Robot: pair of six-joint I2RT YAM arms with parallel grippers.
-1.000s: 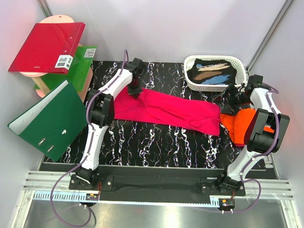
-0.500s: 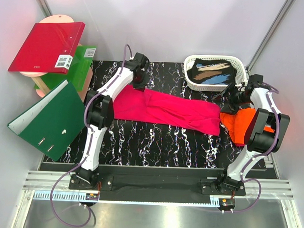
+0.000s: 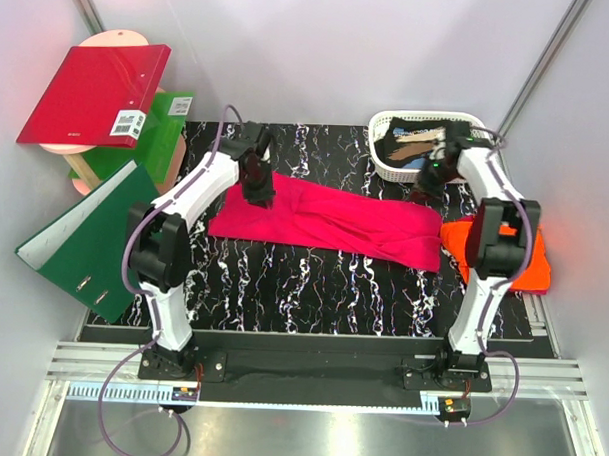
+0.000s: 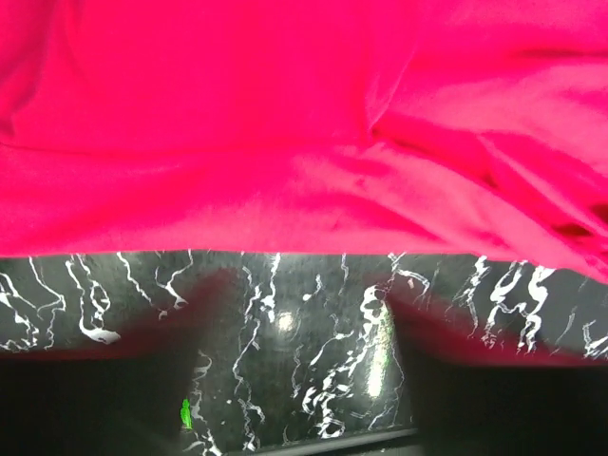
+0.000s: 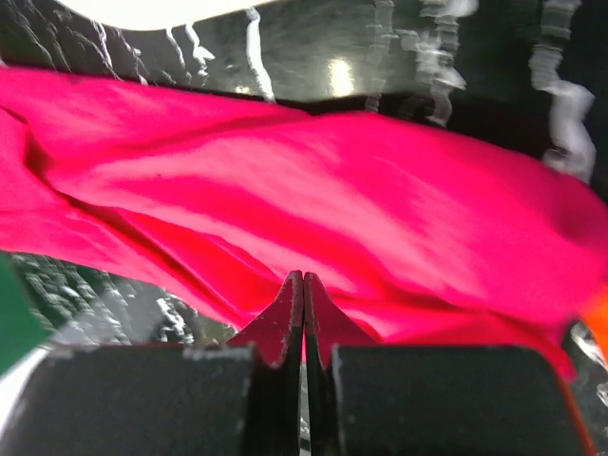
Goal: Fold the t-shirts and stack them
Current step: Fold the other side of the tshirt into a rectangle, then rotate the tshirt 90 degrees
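The magenta-pink t-shirt [image 3: 335, 221] lies in a long wrinkled band across the black marbled table [image 3: 313, 278]. My left gripper [image 3: 258, 186] hovers over its left end. In the left wrist view its dark fingers [image 4: 104, 380] stand slightly apart, so the left gripper [image 4: 304, 318] is a little open above the shirt. My right gripper [image 3: 429, 180] is above the shirt's far right part, in front of the basket. Seen from the right wrist, this gripper [image 5: 304, 281] is shut, with the pink cloth [image 5: 380, 209] and some of the table below it. The orange t-shirt [image 3: 535, 264] lies bunched at the right edge.
A white basket [image 3: 380, 156] with dark cloth in it stands at the back right. At the left, a red binder [image 3: 94, 91] rests on a green one [image 3: 158, 133] and a wooden stand. Another green binder [image 3: 99, 236] lies open at the table's left edge.
My left gripper opened, let go of the pink shirt's left end and rose. My right arm swung from over the orange shirt to the pink shirt's far right and shut.
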